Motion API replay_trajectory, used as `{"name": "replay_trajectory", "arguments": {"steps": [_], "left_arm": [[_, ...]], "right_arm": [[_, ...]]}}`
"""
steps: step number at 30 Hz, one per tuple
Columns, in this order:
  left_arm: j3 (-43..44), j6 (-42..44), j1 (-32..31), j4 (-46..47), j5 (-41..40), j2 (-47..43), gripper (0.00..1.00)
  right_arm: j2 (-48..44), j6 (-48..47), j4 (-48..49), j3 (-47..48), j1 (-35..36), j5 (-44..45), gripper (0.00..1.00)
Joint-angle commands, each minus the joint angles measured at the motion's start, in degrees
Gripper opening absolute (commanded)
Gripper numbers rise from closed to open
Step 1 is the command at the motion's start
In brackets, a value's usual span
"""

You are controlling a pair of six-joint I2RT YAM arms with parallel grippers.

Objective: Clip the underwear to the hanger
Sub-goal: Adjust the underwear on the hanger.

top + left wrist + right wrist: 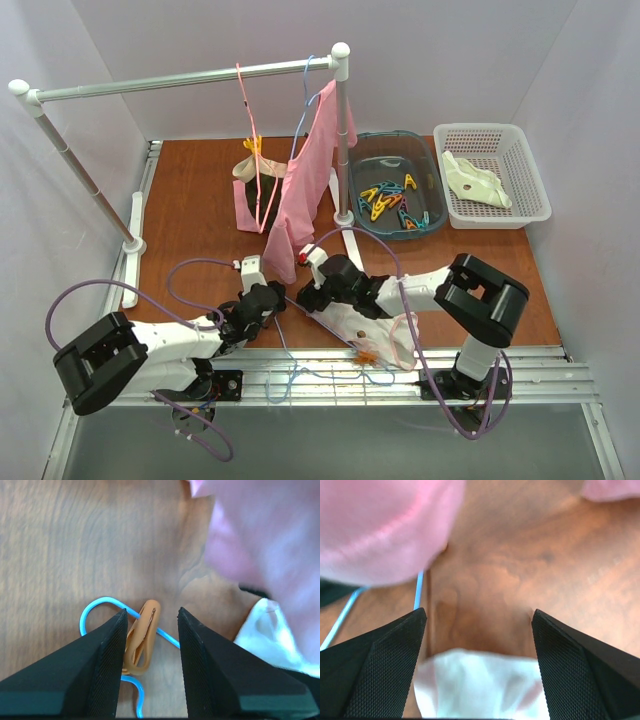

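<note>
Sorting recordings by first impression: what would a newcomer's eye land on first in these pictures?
The pink garment hanging from the rail at centre back stands out first, with a blue tub of bright pegs to its right. Near the front, the left gripper straddles an orange peg lying across the blue hanger, and the open right gripper hovers over the pale underwear.

Two arms, paired.
- Left arm (150, 345), right arm (430, 290): white link segments, bulky black joint housings, black mounting bases.
- Lilac cables (92, 285): looped along each arm.
- Jaws: matte black wedges with fine cross-hatched inner faces.
</note>
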Motion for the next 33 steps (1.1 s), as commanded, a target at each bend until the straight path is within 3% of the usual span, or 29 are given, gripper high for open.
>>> {"name": "replay_trajectory", "arguments": {"steps": [1, 6, 12, 17, 22, 24, 33], "left_arm": [[0.07, 3.99, 0.83, 4.72, 0.74, 0.29, 0.35], [0.51, 4.08, 1.62, 3.33, 2.14, 1.35, 0.29], [0.52, 3.9, 1.62, 0.77, 4.25, 1.61, 0.28], [0.42, 9.08, 1.62, 4.62, 6.8, 3.54, 0.45], [3.32, 12.95, 1.62, 4.12, 8.12, 8.11, 0.46], [4.2, 14.62, 1.62, 3.76, 9.43, 9.86, 0.43], [4.56, 20.93, 1.62, 7.18, 15.76, 12.41, 0.1]], "right_arm": [[-4.81, -0.67, 1.98, -3.38, -0.18, 3.18, 0.78], [-8.33, 0.47, 1.98, -6.11, -0.18, 3.45, 0.78], [-10.45, 0.38, 1.98, -8.04, -0.27, 4.33, 0.78], [-11.06, 0.12, 1.89, -8.31, -0.27, 4.24, 0.79], [-12.9, -0.23, 1.98, -9.27, -0.18, 4.67, 0.79], [-13.96, -0.41, 1.89, -10.41, -0.18, 5.55, 0.78], [-18.71, -0.41, 1.81, -13.4, -0.18, 8.28, 0.79]]}}
